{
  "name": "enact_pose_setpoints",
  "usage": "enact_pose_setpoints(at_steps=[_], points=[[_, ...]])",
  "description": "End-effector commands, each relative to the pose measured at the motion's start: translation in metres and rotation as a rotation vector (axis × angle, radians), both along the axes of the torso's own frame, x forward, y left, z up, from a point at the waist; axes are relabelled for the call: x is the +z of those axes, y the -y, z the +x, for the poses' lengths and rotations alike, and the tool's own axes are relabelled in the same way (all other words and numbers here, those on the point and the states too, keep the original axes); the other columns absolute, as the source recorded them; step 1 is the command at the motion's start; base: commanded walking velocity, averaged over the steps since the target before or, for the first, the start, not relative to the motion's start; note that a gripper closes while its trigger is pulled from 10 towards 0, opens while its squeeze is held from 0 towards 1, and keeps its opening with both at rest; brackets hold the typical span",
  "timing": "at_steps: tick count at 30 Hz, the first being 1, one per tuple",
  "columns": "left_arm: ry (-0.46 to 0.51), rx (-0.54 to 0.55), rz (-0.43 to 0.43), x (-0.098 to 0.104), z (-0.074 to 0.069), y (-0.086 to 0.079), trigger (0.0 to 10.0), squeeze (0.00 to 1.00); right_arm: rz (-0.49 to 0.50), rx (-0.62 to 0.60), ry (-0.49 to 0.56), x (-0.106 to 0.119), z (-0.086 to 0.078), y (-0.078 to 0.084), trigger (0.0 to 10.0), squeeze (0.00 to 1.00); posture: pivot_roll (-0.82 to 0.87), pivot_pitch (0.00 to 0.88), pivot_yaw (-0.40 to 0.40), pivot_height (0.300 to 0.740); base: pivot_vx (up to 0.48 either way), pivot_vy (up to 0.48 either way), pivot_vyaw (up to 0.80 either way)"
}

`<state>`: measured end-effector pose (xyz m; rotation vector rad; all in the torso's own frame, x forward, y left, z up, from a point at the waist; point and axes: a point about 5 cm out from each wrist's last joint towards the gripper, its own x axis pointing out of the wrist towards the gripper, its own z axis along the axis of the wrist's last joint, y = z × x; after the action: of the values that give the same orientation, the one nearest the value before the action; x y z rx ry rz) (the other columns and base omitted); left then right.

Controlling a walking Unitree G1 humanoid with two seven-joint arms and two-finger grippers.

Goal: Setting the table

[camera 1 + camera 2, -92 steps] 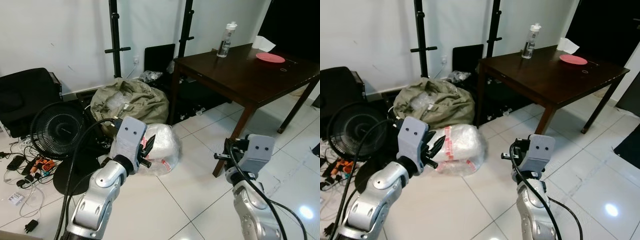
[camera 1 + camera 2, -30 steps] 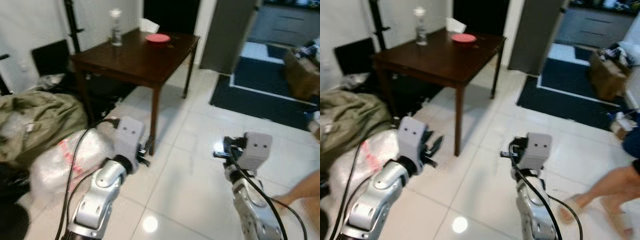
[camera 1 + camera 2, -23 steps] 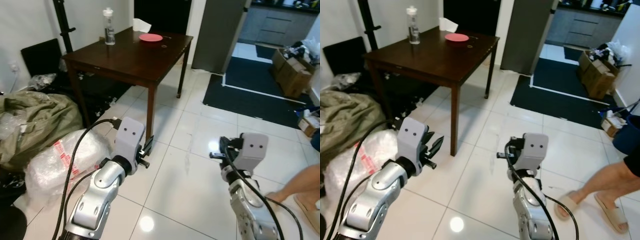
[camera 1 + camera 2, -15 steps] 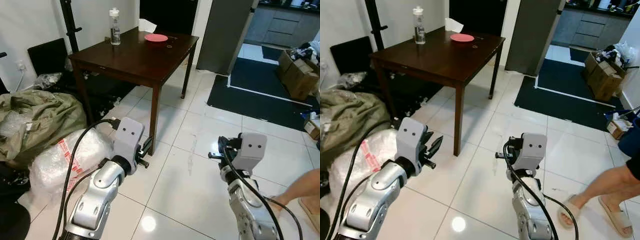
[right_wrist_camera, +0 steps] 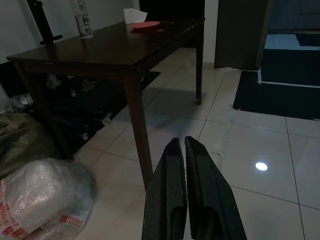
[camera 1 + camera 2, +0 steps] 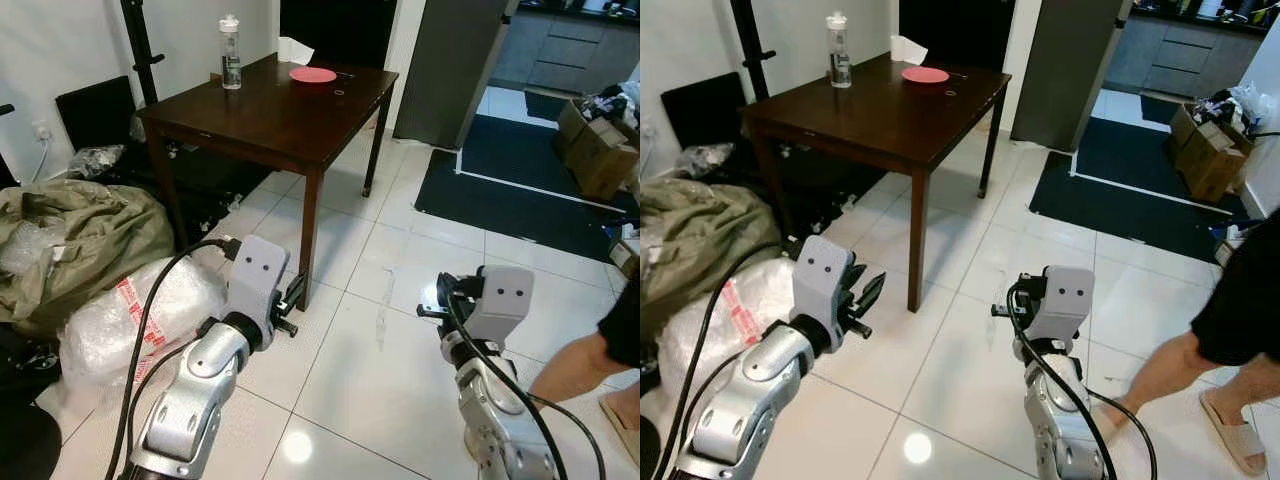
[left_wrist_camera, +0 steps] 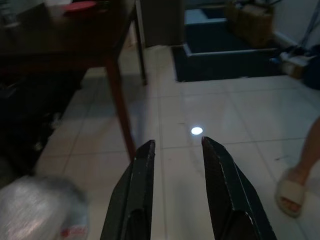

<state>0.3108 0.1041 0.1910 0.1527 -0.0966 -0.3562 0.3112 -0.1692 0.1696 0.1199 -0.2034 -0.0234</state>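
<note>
Done: one red plate (image 6: 312,75) is laid near the worktop's (image 6: 280,115) far edge.
Left: the rest looks unlaid.
Left gripper (image 7: 176,150): jaws parted, nothing held.
Right gripper (image 5: 181,150): jaws pressed together, nothing held.

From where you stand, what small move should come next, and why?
Probably a step forward toward the dark wooden table. The red plate and water bottle sit at its far end, out of reach. The left claw is open, the right claw shut, both empty. A person walks on the right.
</note>
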Motion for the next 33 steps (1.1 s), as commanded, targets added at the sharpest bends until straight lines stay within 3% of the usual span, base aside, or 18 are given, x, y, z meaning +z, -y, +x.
enact_pose_setpoints(at_steps=[1,3,7,10,13,20,33], points=[[-0.022,0.098,0.034,-0.013,0.0,-0.016,10.0,0.0,-0.004,0.0,-0.041,-0.013,-0.001,0.001,10.0,0.0,0.09,0.053,0.016,0.74,0.0,0.0,0.0],[-0.034,0.15,0.048,-0.019,0.0,-0.024,10.0,0.0,-0.011,0.009,-0.052,-0.016,-0.001,0.0,10.0,0.0,0.09,0.051,0.011,0.74,0.0,0.0,0.0],[-0.083,0.345,0.077,-0.04,-0.007,-0.059,10.0,0.0,-0.015,0.071,-0.114,-0.031,0.0,-0.003,10.0,0.0,0.1,0.052,0.0,0.74,0.0,0.0,0.0],[-0.1,0.4,0.085,-0.047,-0.01,-0.069,10.0,0.0,-0.007,0.12,-0.154,-0.042,-0.001,-0.008,10.0,0.0,0.12,0.046,-0.005,0.74,0.0,0.0,0.0],[-0.124,0.464,0.115,-0.059,-0.017,-0.079,10.0,0.0,-0.021,0.291,-0.23,-0.061,-0.007,-0.029,10.0,0.0,0.12,0.042,-0.005,0.74,0.0,0.0,0.0],[-0.14,0.468,0.112,-0.067,-0.021,-0.078,10.0,0.0,-0.064,0.375,-0.219,-0.063,-0.011,-0.045,10.0,0.0,0.11,0.038,0.0,0.74,0.0,0.0,0.0],[-0.131,0.426,0.105,-0.066,-0.018,-0.071,10.0,0.0,-0.055,0.324,-0.217,-0.066,-0.009,-0.035,10.0,0.0,0.11,0.032,0.012,0.74,0.0,0.0,0.0]])
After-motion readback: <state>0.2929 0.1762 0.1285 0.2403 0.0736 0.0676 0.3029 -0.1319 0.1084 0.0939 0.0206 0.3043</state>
